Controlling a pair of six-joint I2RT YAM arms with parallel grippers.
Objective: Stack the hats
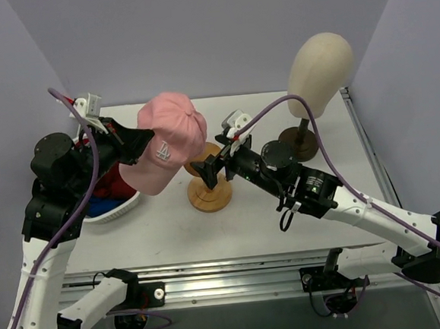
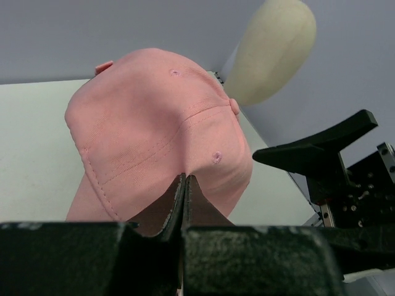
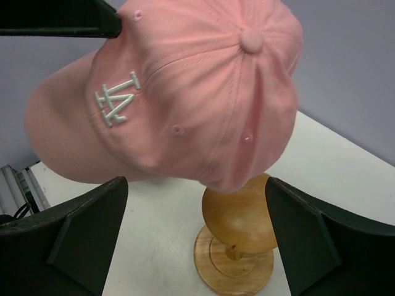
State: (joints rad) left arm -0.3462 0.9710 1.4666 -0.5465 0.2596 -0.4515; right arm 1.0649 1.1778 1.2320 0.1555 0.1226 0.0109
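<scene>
Closest in, my left gripper [image 2: 185, 191] pinches the pink cap [image 2: 154, 123] by its crown, dangling it above the wooden stand [image 3: 237, 228]; such a thin bite could slip, or the cap could snag my wide-open right gripper [image 1: 203, 166] close beside.

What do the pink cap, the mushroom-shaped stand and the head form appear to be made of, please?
Pink cap: woven cotton-like fabric, matte, with seams and stitched eyelets. Stand: likely wood, glossy amber finish. Head form: matte cream; foam or plastic, unclear.
</scene>
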